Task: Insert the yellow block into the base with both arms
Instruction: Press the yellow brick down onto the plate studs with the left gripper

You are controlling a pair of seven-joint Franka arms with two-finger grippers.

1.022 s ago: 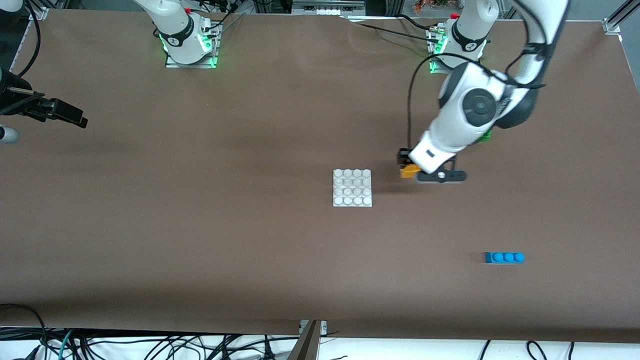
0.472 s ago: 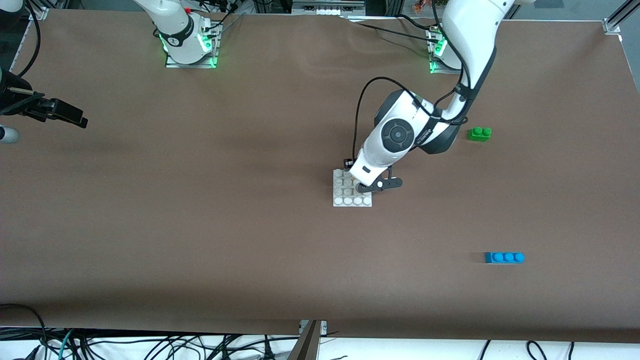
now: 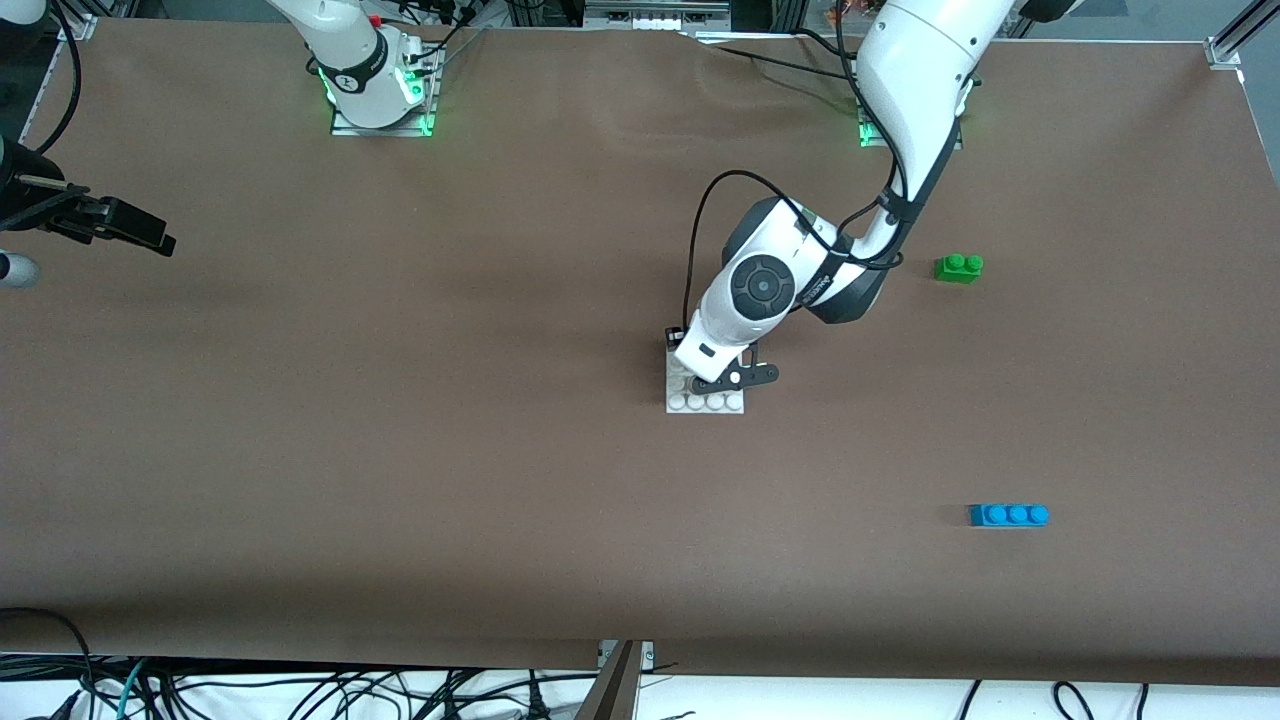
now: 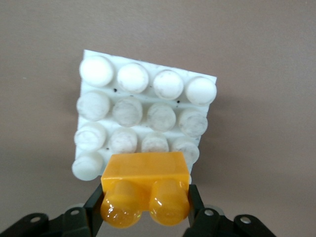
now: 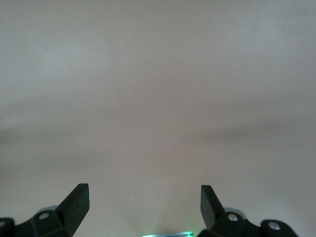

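My left gripper (image 3: 688,352) is shut on the yellow block (image 4: 145,190) and hangs over the white studded base (image 3: 712,403) near the table's middle. In the left wrist view the black fingers (image 4: 95,207) clamp the block's two sides. The block's studs face the camera, and it hangs over the base's (image 4: 143,116) edge row of studs. I cannot tell whether block and base touch. In the front view the white hand hides the block. My right gripper (image 5: 144,203) is open and empty over bare brown table, and that arm waits.
A green two-stud brick (image 3: 958,267) lies beside the left arm's elbow, toward the left arm's end. A blue three-stud brick (image 3: 1009,515) lies nearer the front camera at that same end. A black device (image 3: 100,222) juts in at the right arm's end.
My left arm has carried the yellow block from beside the base to over it and lowered. The green brick, mostly hidden earlier, now shows. The right arm has not moved.
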